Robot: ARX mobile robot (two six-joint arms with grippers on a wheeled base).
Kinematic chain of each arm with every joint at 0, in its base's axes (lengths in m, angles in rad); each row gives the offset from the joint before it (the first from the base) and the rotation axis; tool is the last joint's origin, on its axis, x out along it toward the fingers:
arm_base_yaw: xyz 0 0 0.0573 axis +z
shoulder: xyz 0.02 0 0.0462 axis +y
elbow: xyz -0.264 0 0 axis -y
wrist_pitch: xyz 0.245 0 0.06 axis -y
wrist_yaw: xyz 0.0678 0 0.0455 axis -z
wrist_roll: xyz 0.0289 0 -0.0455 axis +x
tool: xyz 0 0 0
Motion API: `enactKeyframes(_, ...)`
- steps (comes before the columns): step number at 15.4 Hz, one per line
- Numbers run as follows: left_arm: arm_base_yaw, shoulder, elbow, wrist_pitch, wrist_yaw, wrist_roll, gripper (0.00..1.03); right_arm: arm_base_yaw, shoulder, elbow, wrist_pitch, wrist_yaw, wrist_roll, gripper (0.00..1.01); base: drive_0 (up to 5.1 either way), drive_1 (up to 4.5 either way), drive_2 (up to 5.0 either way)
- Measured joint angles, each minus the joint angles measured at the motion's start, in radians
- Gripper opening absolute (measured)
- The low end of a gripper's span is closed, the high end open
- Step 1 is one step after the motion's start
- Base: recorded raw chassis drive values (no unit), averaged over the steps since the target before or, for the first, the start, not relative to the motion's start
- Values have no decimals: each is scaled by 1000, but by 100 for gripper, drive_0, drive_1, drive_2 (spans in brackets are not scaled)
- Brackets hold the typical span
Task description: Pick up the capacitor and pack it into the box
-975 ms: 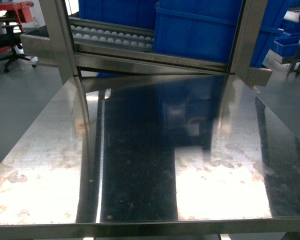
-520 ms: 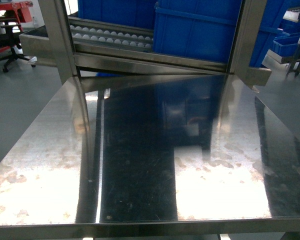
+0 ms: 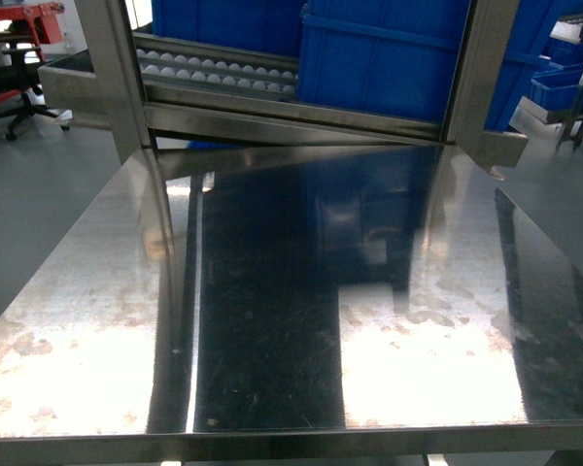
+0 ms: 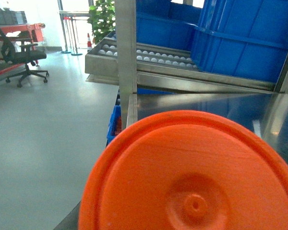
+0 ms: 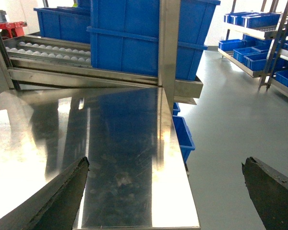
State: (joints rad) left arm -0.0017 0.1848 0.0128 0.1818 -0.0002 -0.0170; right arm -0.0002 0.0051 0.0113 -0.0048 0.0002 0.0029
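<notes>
Steel table (image 3: 272, 320) bare and glossy; blue bins (image 3: 389, 58) at 12 o'clock. Right gripper (image 5: 165, 191) jaws spread wide. Left jaws unseen; orange disc (image 4: 192, 177) fills left wrist view. Capacitor, box nowhere visible. No readable writing.

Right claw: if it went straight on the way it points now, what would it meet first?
Probably the right edge of the steel table, then the upright post. Its spread fingers straddle that edge; depth is uncertain.
</notes>
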Motion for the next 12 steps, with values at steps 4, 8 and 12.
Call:
enactKeyframes(4, 0, -174, 5, -167, -2, 1, 44, 0, 0, 0, 0, 0, 0, 98, 0, 0, 0)
enactKeyframes(8, 0, -174, 1, -188, 0, 2, 44, 0, 0, 0, 0, 0, 0, 98, 0, 0, 0)
enactKeyframes(12, 0, -174, 1, -188, 0, 2, 44, 0, 0, 0, 0, 0, 0, 98, 0, 0, 0)
